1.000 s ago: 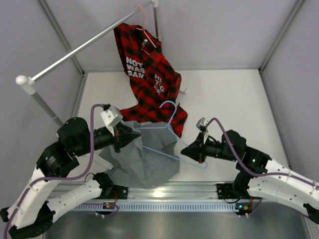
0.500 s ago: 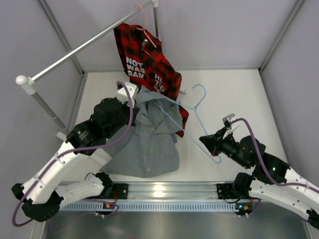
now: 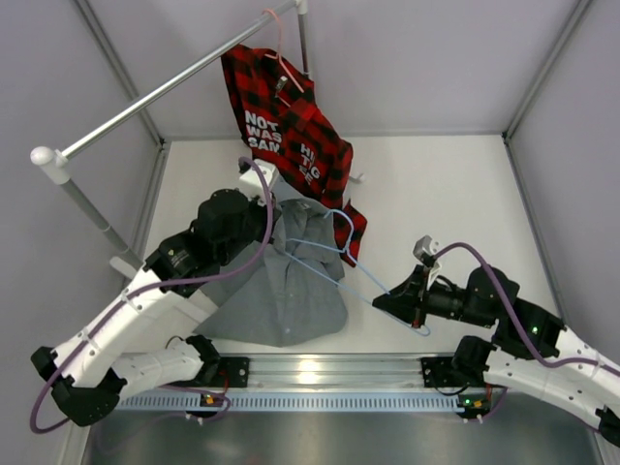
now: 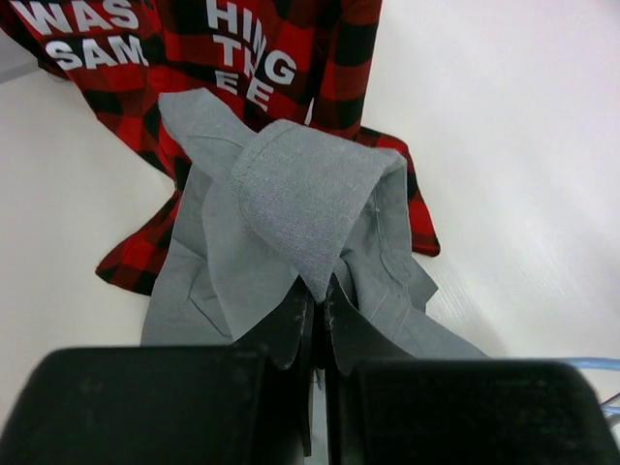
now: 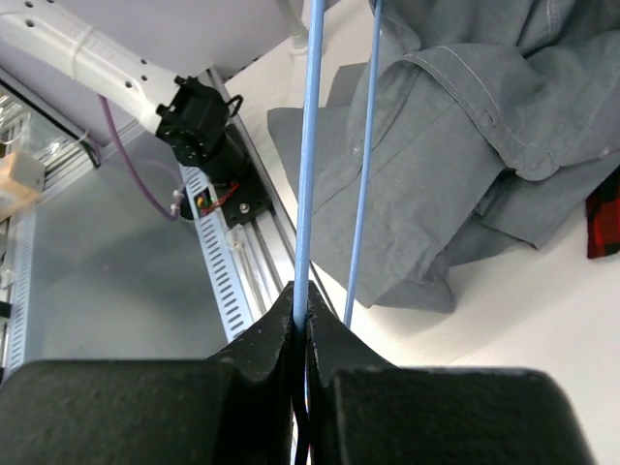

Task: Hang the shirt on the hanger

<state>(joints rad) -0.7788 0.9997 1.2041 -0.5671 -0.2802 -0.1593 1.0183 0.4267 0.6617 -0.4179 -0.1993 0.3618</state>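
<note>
The grey shirt (image 3: 291, 286) lies crumpled on the white table, its collar end raised toward the plaid shirt. My left gripper (image 3: 274, 206) is shut on a fold of the shirt's collar (image 4: 300, 194), pinched at the fingertips (image 4: 318, 291). The light-blue hanger (image 3: 368, 277) slants from the shirt's top down to my right gripper (image 3: 385, 302), its hook lying over the plaid shirt's hem. In the right wrist view my right gripper (image 5: 300, 312) is shut on one wire of the hanger (image 5: 308, 145), and the shirt (image 5: 465, 116) lies beyond it.
A red-and-black plaid shirt (image 3: 286, 121) hangs on a pink hanger (image 3: 281, 44) from the metal rail (image 3: 165, 89) at the back, its hem touching the grey shirt. An aluminium rail (image 3: 320, 373) runs along the near edge. Walls close in both sides.
My left gripper carried the shirt's collar from the near left up toward the plaid shirt. My right gripper swung the hanger out to the right, then back left over the shirt.
</note>
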